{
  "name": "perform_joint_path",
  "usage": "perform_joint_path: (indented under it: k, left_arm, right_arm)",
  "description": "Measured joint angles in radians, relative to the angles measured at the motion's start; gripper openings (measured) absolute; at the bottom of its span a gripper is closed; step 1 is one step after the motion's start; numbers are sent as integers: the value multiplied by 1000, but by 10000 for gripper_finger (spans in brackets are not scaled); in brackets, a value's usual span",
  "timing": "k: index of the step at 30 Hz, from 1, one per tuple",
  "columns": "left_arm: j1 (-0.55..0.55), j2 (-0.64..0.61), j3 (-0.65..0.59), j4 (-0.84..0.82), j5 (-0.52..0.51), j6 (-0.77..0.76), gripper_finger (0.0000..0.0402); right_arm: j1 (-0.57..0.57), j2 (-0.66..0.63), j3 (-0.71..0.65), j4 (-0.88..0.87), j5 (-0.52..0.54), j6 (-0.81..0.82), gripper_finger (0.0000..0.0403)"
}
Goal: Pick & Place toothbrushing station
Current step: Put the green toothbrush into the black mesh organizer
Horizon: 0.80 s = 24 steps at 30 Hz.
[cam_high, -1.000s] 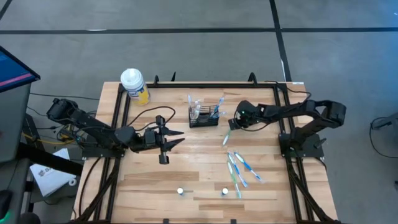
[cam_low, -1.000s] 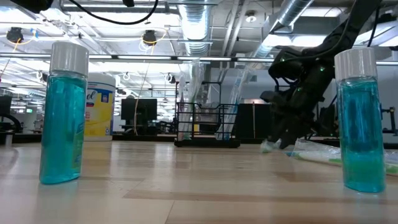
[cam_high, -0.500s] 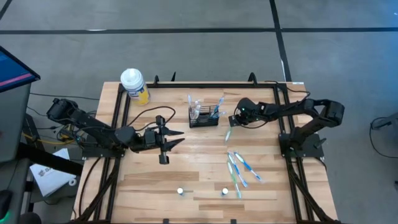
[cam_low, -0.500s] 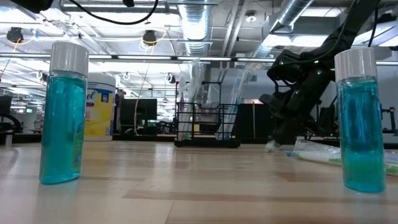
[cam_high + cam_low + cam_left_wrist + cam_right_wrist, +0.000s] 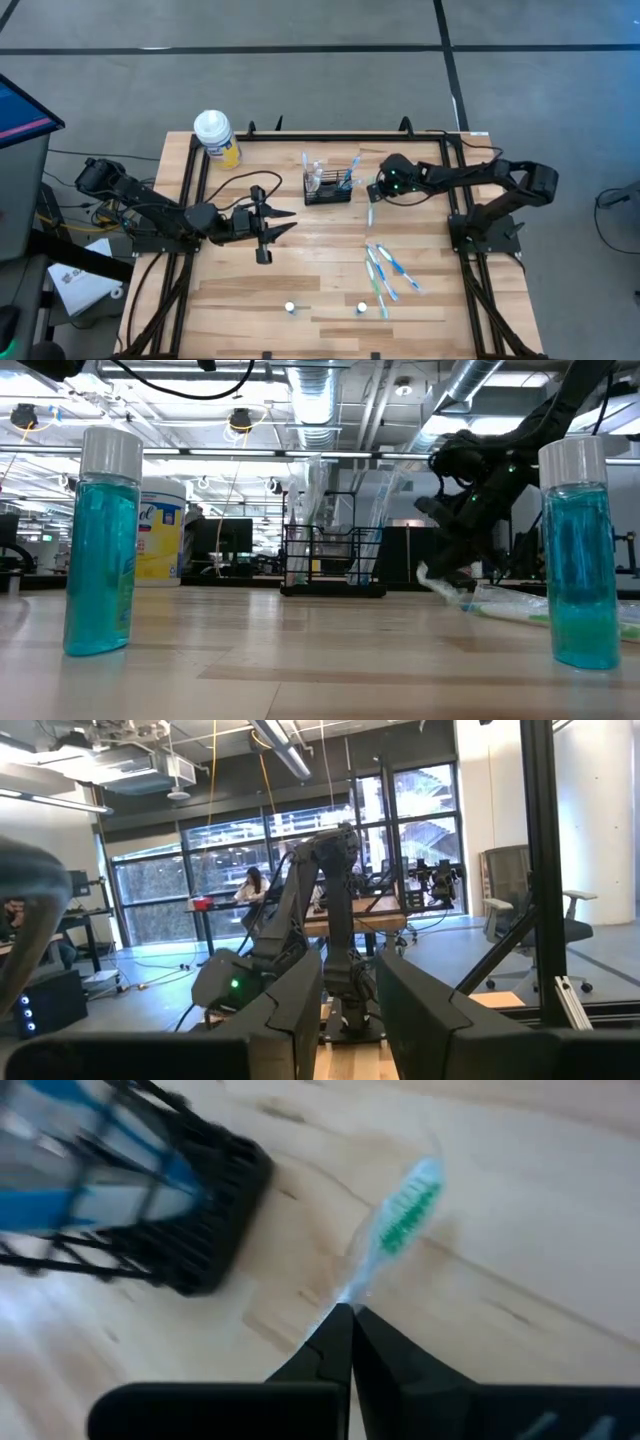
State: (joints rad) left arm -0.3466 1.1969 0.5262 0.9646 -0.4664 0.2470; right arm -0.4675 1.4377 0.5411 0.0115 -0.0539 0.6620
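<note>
The toothbrushing station (image 5: 328,188) is a small black wire-mesh holder standing at the table's far middle, with toothbrushes upright in it; it also shows in the low view (image 5: 332,560) and the right wrist view (image 5: 170,1210). Just right of it, my right gripper (image 5: 379,190) is shut on a clear toothbrush with green bristles (image 5: 405,1215). My left gripper (image 5: 280,224) hovers open over the table's left middle, touching nothing. My right gripper pinches the toothbrush's clear neck (image 5: 352,1292), just behind the bristled head, between its two fingertips. The fingers slant down from the table's right side. The head sticks out past the fingertips, and the brush hangs tilted (image 5: 440,582) with its head end off the table.
Several loose toothbrushes (image 5: 385,270) lie at the right middle. Two small bottles of blue liquid (image 5: 290,308) (image 5: 361,308) stand near the front edge. A yellow bottle with a white cap (image 5: 216,137) stands at the far left corner.
My right gripper has shut on the toothbrush lying on the table and risen a little toward the far edge and the holder. The brush's head end has come up off the wood and the brush now hangs tilted.
</note>
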Motion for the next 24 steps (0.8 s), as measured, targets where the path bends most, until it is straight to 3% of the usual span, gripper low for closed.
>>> perform_joint_path:
  k: [9,24]
  left_arm:
    - [0,0,0,0,0,0,92]
    - [0,0,0,0,0,0,92]
  right_arm:
    - [11,-184,0,-2,42,-45,0]
    - [148,-452,0,27,263,-146,0]
